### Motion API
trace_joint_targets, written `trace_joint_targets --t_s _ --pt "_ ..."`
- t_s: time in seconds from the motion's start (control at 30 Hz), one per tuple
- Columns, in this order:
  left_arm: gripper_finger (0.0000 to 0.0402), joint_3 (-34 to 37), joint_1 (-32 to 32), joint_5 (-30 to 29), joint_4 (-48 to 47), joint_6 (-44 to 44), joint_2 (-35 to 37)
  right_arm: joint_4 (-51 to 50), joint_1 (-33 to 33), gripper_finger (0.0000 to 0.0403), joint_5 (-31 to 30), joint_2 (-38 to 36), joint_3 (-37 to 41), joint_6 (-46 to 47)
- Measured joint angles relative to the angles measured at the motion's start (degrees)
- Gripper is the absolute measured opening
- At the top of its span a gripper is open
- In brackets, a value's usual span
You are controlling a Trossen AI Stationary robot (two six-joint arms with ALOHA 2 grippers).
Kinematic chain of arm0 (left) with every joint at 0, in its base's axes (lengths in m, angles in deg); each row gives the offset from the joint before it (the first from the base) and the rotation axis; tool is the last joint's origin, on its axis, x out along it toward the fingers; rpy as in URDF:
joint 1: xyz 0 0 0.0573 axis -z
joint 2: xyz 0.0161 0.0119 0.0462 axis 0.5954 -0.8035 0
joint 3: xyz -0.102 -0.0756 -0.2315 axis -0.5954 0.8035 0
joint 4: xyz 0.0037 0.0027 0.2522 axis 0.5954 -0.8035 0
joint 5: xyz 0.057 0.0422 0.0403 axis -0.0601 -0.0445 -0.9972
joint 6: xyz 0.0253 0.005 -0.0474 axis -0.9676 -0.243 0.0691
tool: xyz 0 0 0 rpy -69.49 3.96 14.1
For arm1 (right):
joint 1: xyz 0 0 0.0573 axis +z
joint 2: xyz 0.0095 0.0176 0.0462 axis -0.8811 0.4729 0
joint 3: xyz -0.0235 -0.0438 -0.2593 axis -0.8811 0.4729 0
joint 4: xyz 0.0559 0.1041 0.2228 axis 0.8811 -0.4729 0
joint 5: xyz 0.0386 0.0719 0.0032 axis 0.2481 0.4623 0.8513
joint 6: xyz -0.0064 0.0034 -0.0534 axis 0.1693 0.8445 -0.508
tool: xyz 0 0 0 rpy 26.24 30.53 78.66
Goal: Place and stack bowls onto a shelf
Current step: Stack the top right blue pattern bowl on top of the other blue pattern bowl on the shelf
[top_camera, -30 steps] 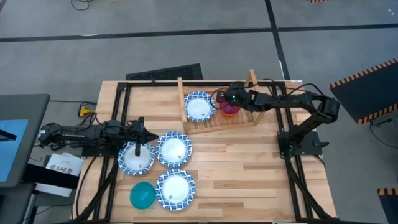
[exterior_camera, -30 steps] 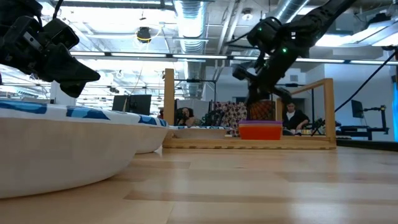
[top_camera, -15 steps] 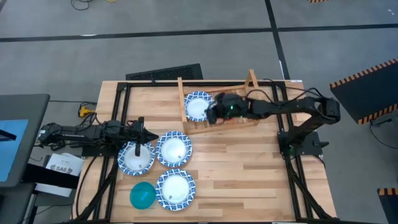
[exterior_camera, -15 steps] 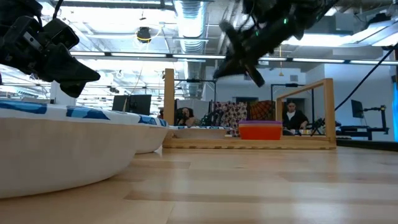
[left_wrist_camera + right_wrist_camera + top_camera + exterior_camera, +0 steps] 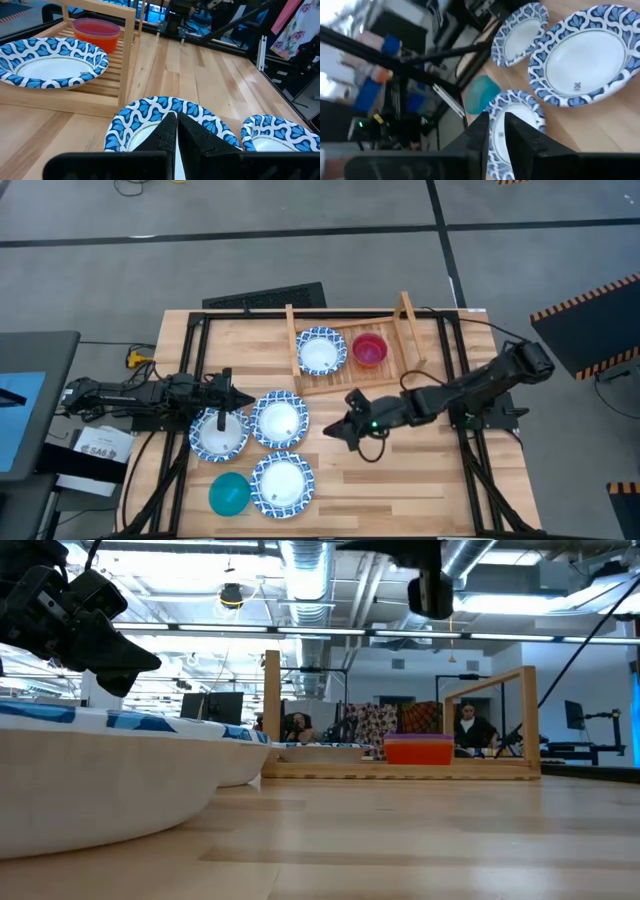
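High view: the right gripper [image 5: 338, 430] (fingers slightly parted, empty) heads toward the patterned bowls [image 5: 279, 421]; a low approach could knock one.

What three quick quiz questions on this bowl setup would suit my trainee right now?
1. True or false: the shelf holds two patterned bowls.
2. How many patterned bowls lie on the table off the shelf?
3. Which claw hovers over bare table just beside them: A left claw, B right claw?

Key: 1 false, it holds one patterned bowl beside a red bowl; 2 three; 3 B.
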Motion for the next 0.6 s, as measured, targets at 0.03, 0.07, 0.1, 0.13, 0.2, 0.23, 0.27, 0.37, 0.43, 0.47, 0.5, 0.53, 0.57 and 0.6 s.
trace_joint_targets --t_s 0.03,0.07,0.1,0.13,0.2,0.23,0.27,0.37,0.43,0.47,0.5,0.53,0.57,0.6 --pt "0.0000 0.0 0.0 -0.2 0.1 0.0 0.0 1.4 0.7 0.0091 -1.6 0.0 0.0 0.7" --pt "0.0000 0.0 0.0 -0.5 0.3 0.8 0.0 3.0 1.2 0.0092 -3.0 0.0 0.0 1.1" --pt "0.0000 0.0 0.0 -0.4 1.2 3.3 0.0 4.6 1.5 0.0093 -4.1 0.0 0.0 1.2" --pt "0.0000 0.0 0.0 0.3 2.7 7.5 0.0 6.0 1.6 0.0093 -5.0 0.0 0.0 1.2" --pt "0.0000 0.0 0.0 1.1 6.8 16.6 0.1 8.2 1.7 0.0093 -5.5 0.0 0.0 1.2" --pt "0.0000 0.0 0.0 0.4 9.1 20.4 0.0 9.2 1.6 0.0094 -5.5 0.0 0.0 1.1" --pt "0.0000 0.0 0.0 -0.2 12.1 23.5 0.0 9.9 1.5 0.0094 -5.5 0.0 0.0 0.9" --pt "0.0000 -0.7 0.0 0.3 20.2 28.6 -0.3 9.9 1.2 0.0094 -5.5 0.0 0.0 0.1" --pt "0.0000 -3.4 0.0 0.6 19.7 30.1 -0.4 10.0 0.8 0.0094 -5.5 0.0 0.0 -2.0" --pt "0.0002 -5.4 0.0 0.6 18.0 30.1 -0.6 10.0 0.7 0.0094 -5.5 0.0 0.0 -3.1" --pt "0.0006 -7.8 0.0 0.7 15.5 30.1 -1.1 10.0 0.4 0.0094 -5.5 0.0 0.0 -4.3" --pt "0.0012 -10.5 0.0 0.9 12.5 29.9 -1.8 9.7 0.2 0.0095 -5.5 -0.3 0.0 -5.6" --pt "0.0020 -13.3 0.0 1.4 9.3 29.6 -2.7 9.4 -0.1 0.0095 -5.5 -0.8 0.0 -6.9" --pt "0.0031 -16.1 0.0 1.8 5.9 29.0 -4.0 9.4 -0.4 0.0095 -5.5 -1.6 0.0 -8.3"
